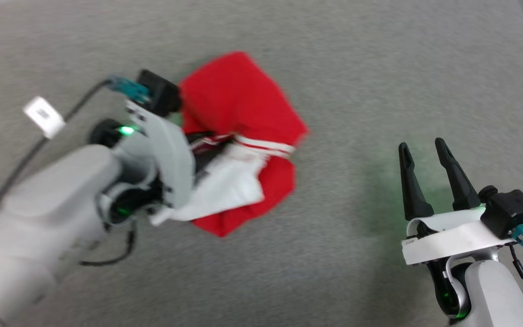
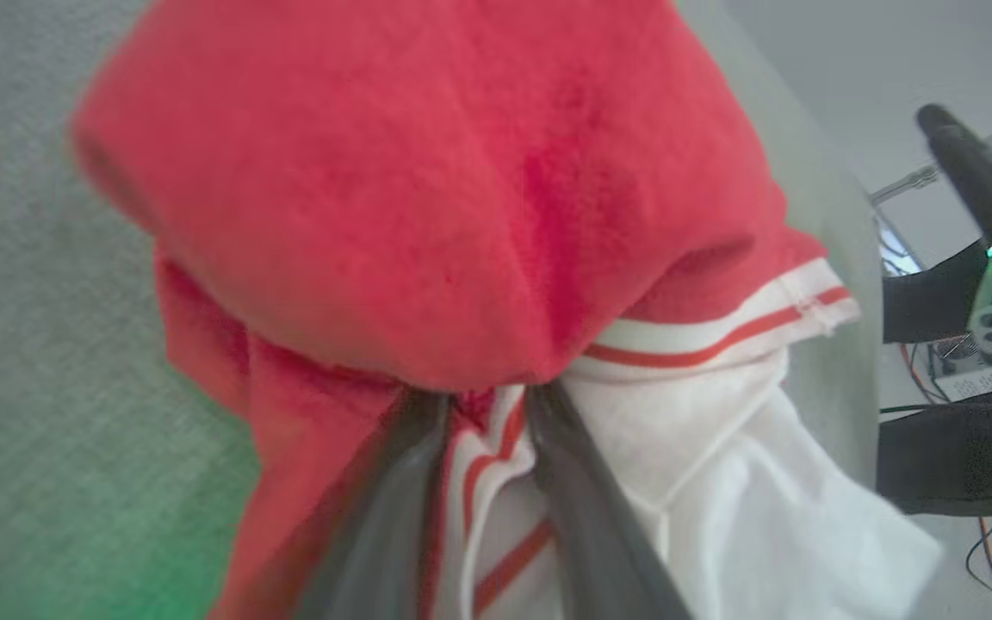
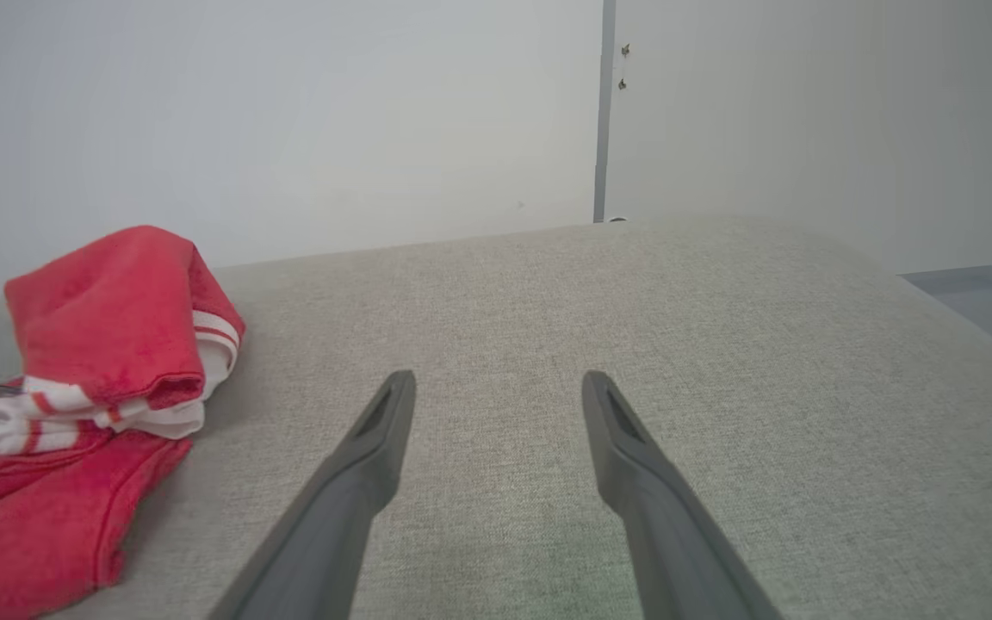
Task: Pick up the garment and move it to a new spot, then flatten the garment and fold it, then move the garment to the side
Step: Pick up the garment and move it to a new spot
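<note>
The garment [image 1: 239, 100] is a bunched red jersey with a white sleeve and red-white striped trim, sitting left of centre on the grey cloth surface. My left gripper [image 1: 202, 145] reaches into it from the left. In the left wrist view its two dark fingers [image 2: 410, 482] are partly open and opening, with a striped white fold of the garment [image 2: 427, 198] between them, and the red body drapes over their tips. My right gripper [image 1: 425, 150] stands open over bare surface, well to the right of the garment. The right wrist view shows its fingers [image 3: 384, 448] spread wide, with the garment [image 3: 108, 301] at the far left.
The grey upholstered surface [image 1: 379, 68] stretches all around the garment; its edge shows at the top right corner. A dark cable with a white tag [image 1: 43, 116] trails from my left wrist. A pale wall [image 3: 289, 112] stands behind the surface.
</note>
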`<state>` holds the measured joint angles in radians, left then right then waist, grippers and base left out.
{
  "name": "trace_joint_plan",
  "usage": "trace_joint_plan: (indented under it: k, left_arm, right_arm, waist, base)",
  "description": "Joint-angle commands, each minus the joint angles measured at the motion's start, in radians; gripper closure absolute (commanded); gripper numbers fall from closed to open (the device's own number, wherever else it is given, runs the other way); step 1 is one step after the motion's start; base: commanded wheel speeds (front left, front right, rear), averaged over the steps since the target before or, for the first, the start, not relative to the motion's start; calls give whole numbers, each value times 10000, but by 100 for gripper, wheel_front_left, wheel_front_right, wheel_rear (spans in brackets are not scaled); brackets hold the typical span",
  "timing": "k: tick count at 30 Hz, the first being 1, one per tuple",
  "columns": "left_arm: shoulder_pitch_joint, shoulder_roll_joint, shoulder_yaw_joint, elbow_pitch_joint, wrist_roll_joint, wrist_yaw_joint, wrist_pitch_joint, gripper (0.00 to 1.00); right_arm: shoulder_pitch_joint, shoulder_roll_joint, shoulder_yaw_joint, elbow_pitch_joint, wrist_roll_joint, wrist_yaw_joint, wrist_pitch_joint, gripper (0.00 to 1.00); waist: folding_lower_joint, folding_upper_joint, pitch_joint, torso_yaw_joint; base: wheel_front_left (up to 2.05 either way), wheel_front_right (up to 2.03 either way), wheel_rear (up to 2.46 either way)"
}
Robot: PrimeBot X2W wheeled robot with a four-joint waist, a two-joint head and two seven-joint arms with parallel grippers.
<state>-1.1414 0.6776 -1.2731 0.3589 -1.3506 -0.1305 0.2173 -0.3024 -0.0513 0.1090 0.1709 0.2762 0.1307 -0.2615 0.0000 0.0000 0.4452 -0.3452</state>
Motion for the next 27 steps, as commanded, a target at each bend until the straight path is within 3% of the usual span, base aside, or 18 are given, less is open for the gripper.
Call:
trace_joint_plan:
  k: [1, 7, 12, 21, 27]
  left_arm:
    - [143, -295, -91, -151, -256, 0, -494, 0]
    - [253, -559, -45, -409, -763, 2, -1765, 0]
    - [843, -392, -62, -415, -972, 2, -2822, 0]
    - [2916, -96, -45, 82, -1401, 2, -4363, 0]
    - [4190, 35, 575, 392, -1668, 2, -4801, 0]
  right_arm:
    - [-126, -6, -192, 218, -353, 1, -46, 0]
    - [-133, -7, -434, 724, -996, 1, -46, 0]
    - [34, -4, -689, 1046, -1375, 1, 143, 0]
    - [843, -74, -1217, 1072, -1235, 1, 504, 0]
    - [1748, -261, -1752, 759, -1098, 1, 753, 0]
  waist:
    - [0, 0, -1093, 1597]
    - [0, 0, -1711, 2730]
    - [0, 0, -2280, 3563]
    - [0, 0, -3004, 4404]
    - [0, 0, -3357, 4874]
  base:
    - [0, 0, 0]
    - [0, 0, 0]
    - [0, 0, 0]
    - [0, 0, 0]
    - [0, 0, 0]
